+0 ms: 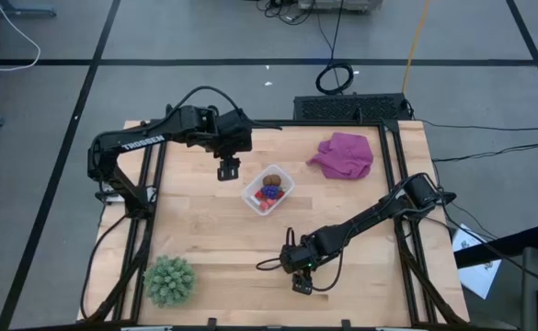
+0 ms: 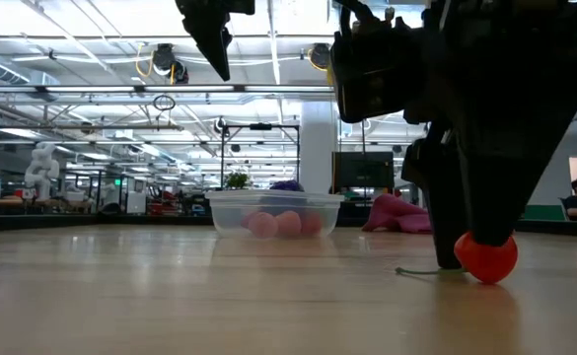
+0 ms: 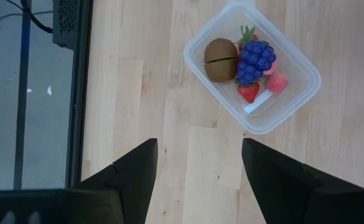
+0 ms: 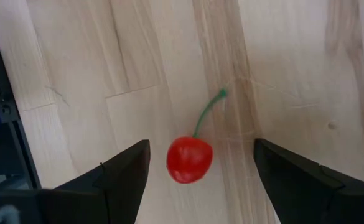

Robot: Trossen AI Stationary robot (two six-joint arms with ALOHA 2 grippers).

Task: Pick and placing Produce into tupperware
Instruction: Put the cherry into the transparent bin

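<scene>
So, left to right: the spiky green plant (image 1: pixel 168 280) sat at the near left corner, out of play. The left gripper (image 1: pixel 229 168) hung just beside the tupperware (image 1: pixel 269 189) with its fingers spread and nothing between them. The tub already held the brown oval (image 3: pixel 219 51), the grape bunch (image 3: pixel 254 62) and some red and pink berries (image 3: pixel 277 81). A purple cloth (image 1: pixel 344 154) lay off toward the far right corner.

The right gripper (image 4: pixel 197 163) was low over the table's near edge, well apart from the tub, fingers spread on either side of a red cherry (image 4: pixel 189 159) with a green stem (image 4: pixel 206 112).

Honestly the cherry looked like the risky bit. It's round and sat closer to one finger than the other, so if the fingers closed unevenly I'd guess it could roll or squirt out. The stem could also snag. And on the carry, the left gripper was parked right by the tub, so the arms might crowd each other there.
</scene>
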